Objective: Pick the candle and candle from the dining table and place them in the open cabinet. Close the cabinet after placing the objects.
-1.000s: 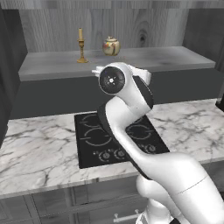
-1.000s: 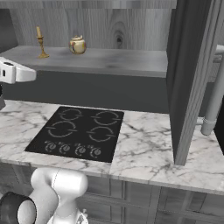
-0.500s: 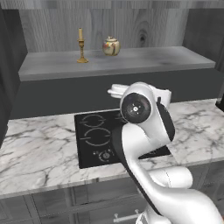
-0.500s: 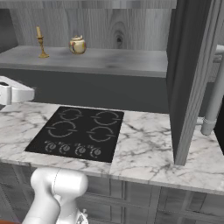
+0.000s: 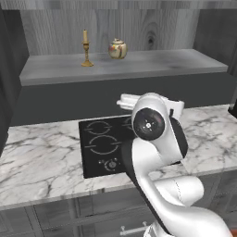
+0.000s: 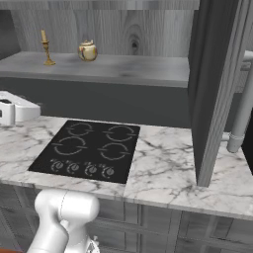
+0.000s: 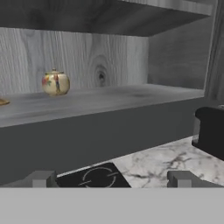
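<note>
The gripper (image 7: pixel 111 178) is spread wide and empty, its two fingertips (image 7: pixel 40 178) well apart above the black cooktop (image 6: pixel 89 150) set in the marble counter (image 6: pixel 163 170). Beyond, on the open cabinet's (image 6: pixel 210 79) grey shelf (image 5: pixel 139 62), the yellow candle (image 5: pixel 85 48) stands upright in its gold candlestick, near a cream-and-gold jar (image 5: pixel 117 48) to its right.

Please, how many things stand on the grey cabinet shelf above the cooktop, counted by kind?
Candle, the yellow taper in the gold candlestick: 1
Lidded jar, the cream-and-gold jar: 1
Total: 2
</note>
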{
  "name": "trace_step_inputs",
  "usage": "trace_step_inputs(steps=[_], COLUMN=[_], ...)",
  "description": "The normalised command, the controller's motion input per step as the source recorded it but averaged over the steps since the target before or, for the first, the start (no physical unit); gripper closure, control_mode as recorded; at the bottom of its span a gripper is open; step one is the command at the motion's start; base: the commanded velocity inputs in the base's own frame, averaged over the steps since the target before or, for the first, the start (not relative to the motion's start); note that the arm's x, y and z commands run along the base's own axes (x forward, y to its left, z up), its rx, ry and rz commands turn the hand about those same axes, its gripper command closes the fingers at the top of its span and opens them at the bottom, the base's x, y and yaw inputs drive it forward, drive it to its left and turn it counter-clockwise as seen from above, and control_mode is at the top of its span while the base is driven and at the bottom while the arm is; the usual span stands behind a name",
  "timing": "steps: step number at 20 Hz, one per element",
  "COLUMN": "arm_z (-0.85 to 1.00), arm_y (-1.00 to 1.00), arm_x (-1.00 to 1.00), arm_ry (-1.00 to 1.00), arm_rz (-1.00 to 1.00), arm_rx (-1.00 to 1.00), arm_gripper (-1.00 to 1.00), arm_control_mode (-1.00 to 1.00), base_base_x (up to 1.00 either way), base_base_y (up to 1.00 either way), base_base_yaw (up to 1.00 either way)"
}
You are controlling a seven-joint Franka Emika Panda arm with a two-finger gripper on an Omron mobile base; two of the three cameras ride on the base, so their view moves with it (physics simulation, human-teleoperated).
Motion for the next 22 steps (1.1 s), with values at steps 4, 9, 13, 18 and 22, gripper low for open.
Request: trace_step_inputs(steps=[4,9,13,18,22], arm_z=[0.0,0.0,0.0,0.0,0.0], arm_y=[0.0,0.0,0.0,0.0,0.0], arm_x=[0.0,0.0,0.0,0.0,0.0], arm_ry=[0.0,0.0,0.0,0.0,0.0], arm_rz=[0.0,0.0,0.0,0.0,0.0], arm_rx=[0.0,0.0,0.0,0.0,0.0], arm_gripper=[-1.0,-1.0,-1.0,-1.0,-1.0], arm_control_mode=[1.0,1.0,1.0,1.0,1.0], base_base_x=[-0.46,-0.37,-0.38,-0.4,-0.48], base_base_y=[0.0,0.11,0.18,0.09,0.0], base_base_yaw=[-0.14,-0.42,-0.52,-0.57,-0.58])
